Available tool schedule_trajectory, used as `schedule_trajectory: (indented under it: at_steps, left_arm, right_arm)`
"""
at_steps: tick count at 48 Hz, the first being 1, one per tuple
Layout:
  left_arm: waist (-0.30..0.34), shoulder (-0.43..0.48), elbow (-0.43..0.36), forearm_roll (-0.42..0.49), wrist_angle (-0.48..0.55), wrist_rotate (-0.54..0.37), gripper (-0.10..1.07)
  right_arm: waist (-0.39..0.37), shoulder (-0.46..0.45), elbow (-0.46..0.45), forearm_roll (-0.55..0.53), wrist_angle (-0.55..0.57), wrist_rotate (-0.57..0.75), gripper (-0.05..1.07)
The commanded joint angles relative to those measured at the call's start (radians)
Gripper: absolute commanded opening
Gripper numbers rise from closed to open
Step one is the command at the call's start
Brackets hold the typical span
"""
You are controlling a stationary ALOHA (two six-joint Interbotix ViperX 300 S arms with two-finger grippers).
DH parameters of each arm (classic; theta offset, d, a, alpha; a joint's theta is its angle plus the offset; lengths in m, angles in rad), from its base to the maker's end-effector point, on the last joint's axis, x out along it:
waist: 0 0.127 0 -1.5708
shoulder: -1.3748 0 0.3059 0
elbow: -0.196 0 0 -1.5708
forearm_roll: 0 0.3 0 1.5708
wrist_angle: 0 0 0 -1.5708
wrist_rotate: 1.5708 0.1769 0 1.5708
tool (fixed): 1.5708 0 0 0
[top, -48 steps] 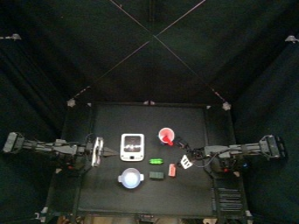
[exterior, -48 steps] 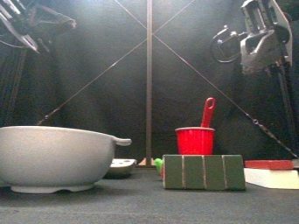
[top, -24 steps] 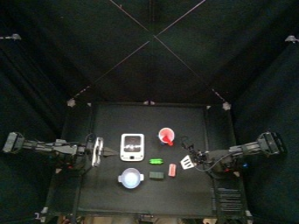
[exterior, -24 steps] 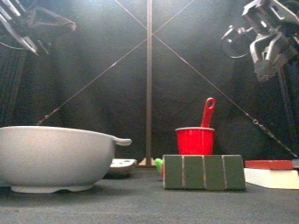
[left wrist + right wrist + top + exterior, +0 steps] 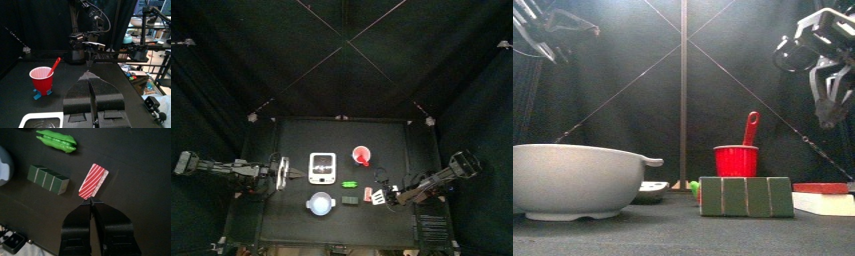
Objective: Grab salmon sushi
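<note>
1. The salmon sushi (image 5: 93, 180), a tiny oblong toy piece with a red top crossed by thin white stripes, lies flat on the black bench (image 5: 137, 158). It sits in the open, just beside a dark green block scored into segments (image 5: 49, 179). A bright green pod-shaped piece (image 5: 58, 140) lies farther off.
2. The right hand (image 5: 91, 203) hangs above the bench with its two black jaws pressed together and nothing between them. In the right wrist view its tips point at the near short end of the sushi. Whether they touch it I cannot tell.
3. The left hand (image 5: 91, 80) rests at its own side of the bench. Its jaws are also closed together and empty, aimed across the bench to the right of a red plastic cup with a red spoon in it (image 5: 42, 80).
4. Handling, as a judgement: the piece looks like hard moulded plastic, so it is probably very light, stiff and rather smooth. It should not crush, but it could skid or flip if nudged by one jaw alone.
5. The best hold seems to be across the two long sides, near mid-length. The jaws would need to part first and come down one on each side.
6. The main risk is closed tips pushing the sushi towards the green block, which would leave too little room for a jaw.
</note>
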Motion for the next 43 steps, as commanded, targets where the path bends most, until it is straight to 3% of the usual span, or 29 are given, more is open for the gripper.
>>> schedule_trajectory:
  at_steps: [1,10,31,43]
  left_arm:
    - [-0.002,0.005,-0.012,0.000,0.003,0.002,-0.03]
    - [-0.002,0.005,-0.012,0.000,0.015,0.002,-0.03]
    - [0.000,0.005,-0.012,0.000,0.020,0.002,-0.03]
    - [-0.002,0.005,-0.012,-0.002,0.037,0.002,-0.03]
  right_arm:
    - [0.006,0.041,-0.038,0.000,0.000,0.018,0.03]
    - [0.002,0.138,-0.075,-0.006,0.003,0.021,0.08]
    - [-0.021,0.195,-0.083,-0.018,0.012,0.021,0.56]
    - [-0.034,0.218,-0.098,-0.051,0.012,0.015,0.70]
